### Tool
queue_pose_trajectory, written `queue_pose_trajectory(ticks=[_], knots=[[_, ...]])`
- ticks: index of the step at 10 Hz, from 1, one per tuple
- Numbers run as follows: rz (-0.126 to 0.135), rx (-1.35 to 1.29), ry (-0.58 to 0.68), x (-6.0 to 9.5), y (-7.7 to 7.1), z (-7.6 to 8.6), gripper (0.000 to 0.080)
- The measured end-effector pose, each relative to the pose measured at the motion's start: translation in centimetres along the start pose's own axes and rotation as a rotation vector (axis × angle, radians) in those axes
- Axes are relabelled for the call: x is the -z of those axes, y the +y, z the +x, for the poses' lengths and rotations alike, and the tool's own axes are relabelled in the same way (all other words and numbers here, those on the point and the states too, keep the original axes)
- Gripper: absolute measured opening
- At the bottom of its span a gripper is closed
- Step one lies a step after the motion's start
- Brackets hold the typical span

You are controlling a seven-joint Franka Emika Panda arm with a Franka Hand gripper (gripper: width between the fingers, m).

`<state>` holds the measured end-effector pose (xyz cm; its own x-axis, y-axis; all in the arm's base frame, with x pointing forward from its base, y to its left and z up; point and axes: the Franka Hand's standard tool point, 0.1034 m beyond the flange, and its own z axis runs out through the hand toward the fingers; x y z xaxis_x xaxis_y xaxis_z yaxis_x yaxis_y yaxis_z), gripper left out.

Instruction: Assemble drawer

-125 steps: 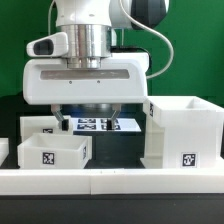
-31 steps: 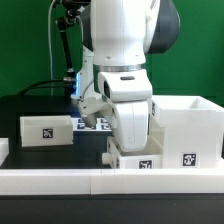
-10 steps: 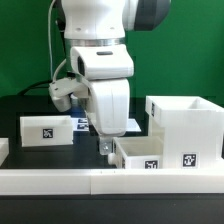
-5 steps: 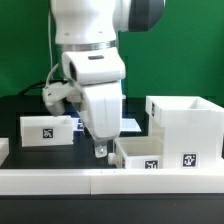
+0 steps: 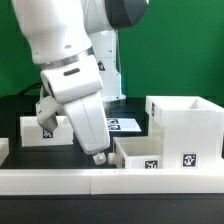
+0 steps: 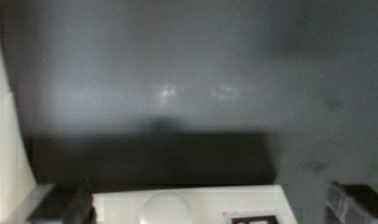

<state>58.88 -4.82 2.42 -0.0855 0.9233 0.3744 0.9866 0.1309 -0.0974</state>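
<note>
The large white casing [image 5: 186, 124] stands at the exterior view's right, with a tag low on its front. One shallow white tray [image 5: 141, 155] sits against its left side, tag facing front. The second tray [image 5: 33, 131] stands at the left, partly hidden behind the arm. My gripper [image 5: 98, 158] is tilted and hangs low, just left of the first tray and apart from it. In the wrist view the dark fingers [image 6: 355, 200] stand wide apart, and a white part with a tag corner [image 6: 177, 205] shows between them. The gripper is open and holds nothing.
The low white border rail [image 5: 60, 181] runs along the front. The marker board [image 5: 124, 124] lies on the black table behind the gripper. A white strip [image 6: 3, 130] runs along one edge of the wrist view.
The arm has swung toward the exterior view's left and tilted over. The gripper tip has come down low beside the tray. The tray by the casing has moved to the right.
</note>
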Motion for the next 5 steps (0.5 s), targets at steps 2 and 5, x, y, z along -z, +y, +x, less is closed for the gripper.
queue_pose_trajectory(ticks=[2,5], knots=[[0.000,-0.001,-0.002,-0.9,0.4,0.9,0.0649],[-0.007,-0.020,0.001,-1.5,0.9,2.3,0.0649]])
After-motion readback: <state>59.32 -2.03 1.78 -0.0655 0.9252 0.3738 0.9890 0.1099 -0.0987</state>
